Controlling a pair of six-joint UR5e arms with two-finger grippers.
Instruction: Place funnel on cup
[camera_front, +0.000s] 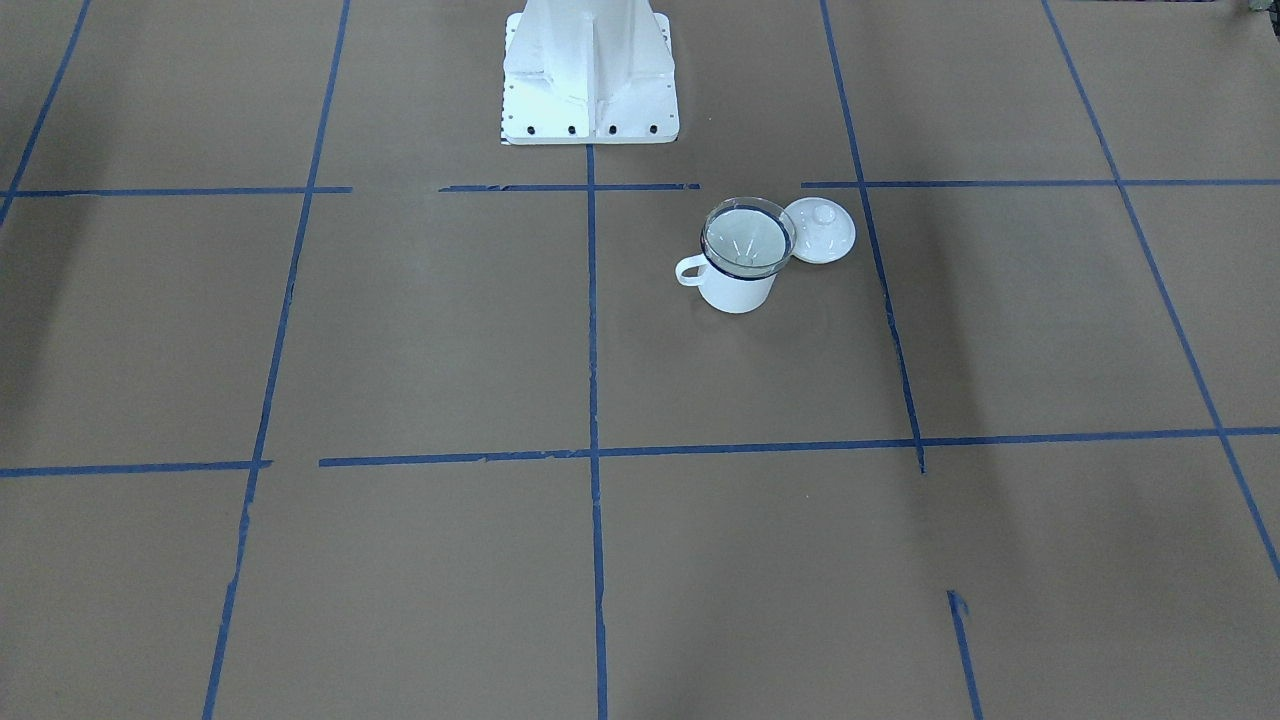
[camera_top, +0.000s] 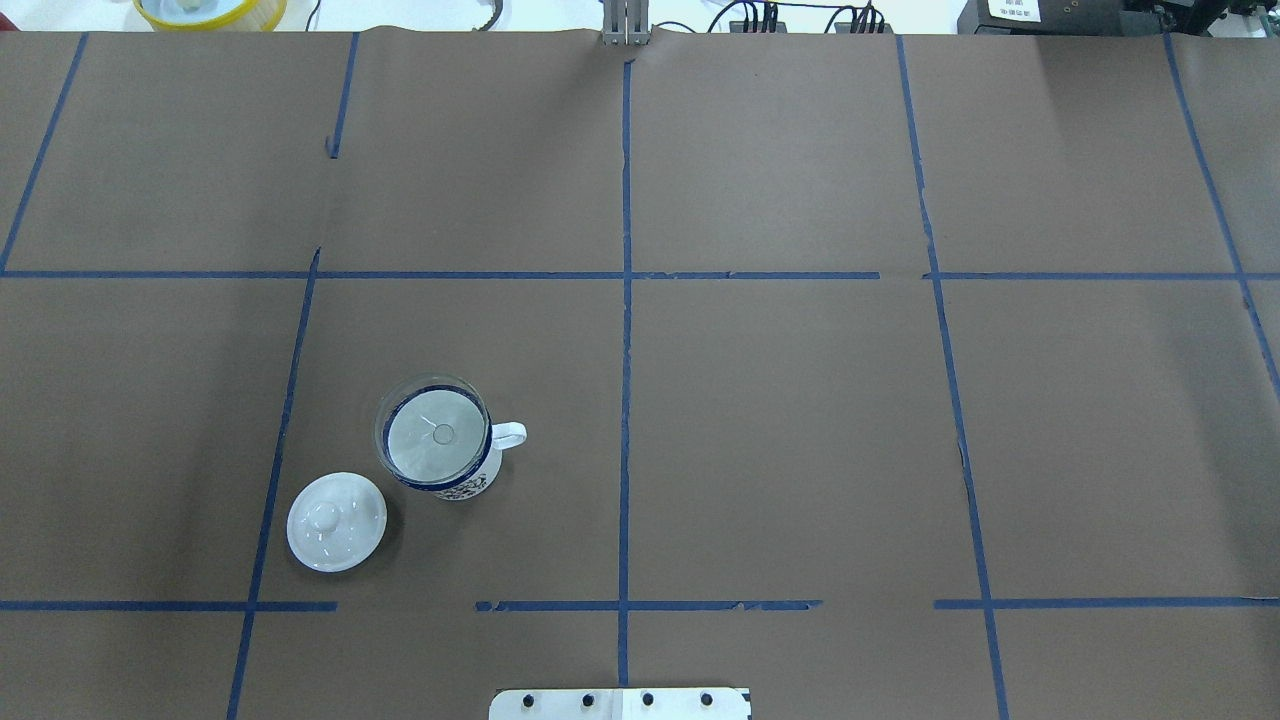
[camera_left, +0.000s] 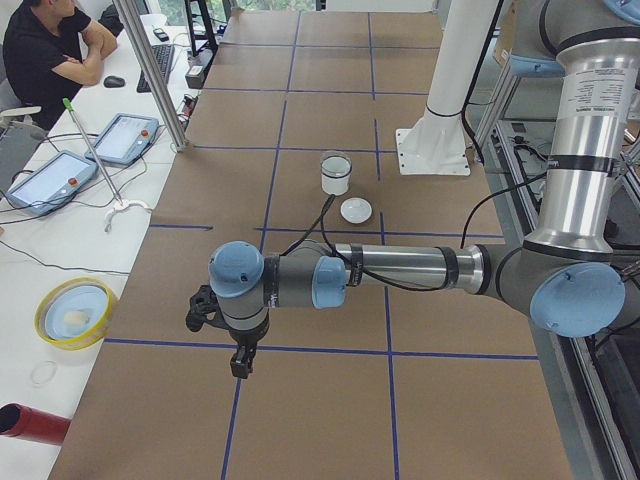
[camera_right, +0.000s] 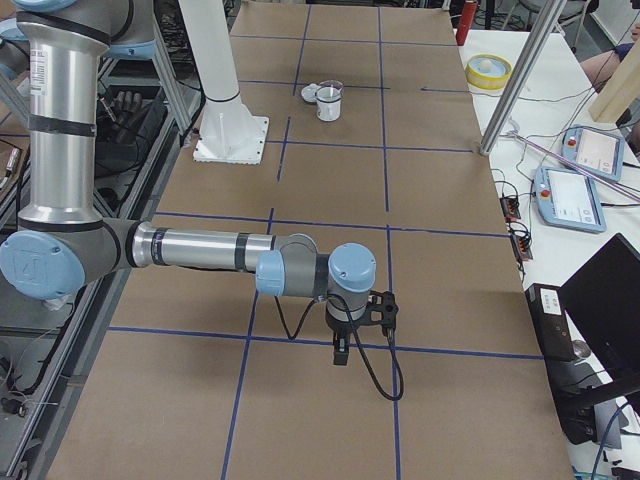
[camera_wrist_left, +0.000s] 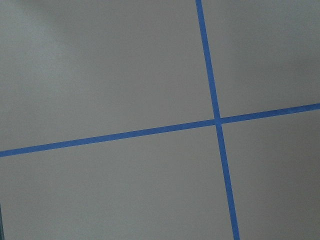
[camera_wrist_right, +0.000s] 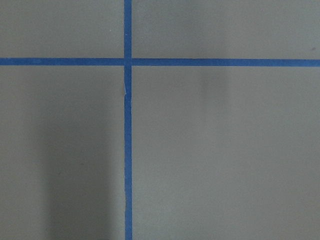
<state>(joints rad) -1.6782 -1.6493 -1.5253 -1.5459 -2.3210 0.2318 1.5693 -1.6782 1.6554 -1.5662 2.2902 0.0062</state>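
The white cup (camera_front: 738, 288) with a dark blue rim stands upright on the brown paper, its handle (camera_top: 508, 434) pointing toward the table's middle. The clear funnel (camera_front: 748, 238) rests in its mouth, cone down, also seen from above as funnel (camera_top: 437, 433). My left gripper (camera_left: 241, 365) hangs over the table's left end, far from the cup (camera_left: 335, 175). My right gripper (camera_right: 342, 355) hangs over the right end, far from the cup (camera_right: 329, 102). Both grippers show only in side views, and both are open. Both wrist views show just paper and blue tape.
A round white knobbed lid (camera_top: 336, 521) lies on the paper beside the cup. A yellow-rimmed dish (camera_left: 75, 312), a red cylinder (camera_left: 30, 423) and tablets (camera_left: 122, 137) sit on the side bench, where a person (camera_left: 45, 45) sits.
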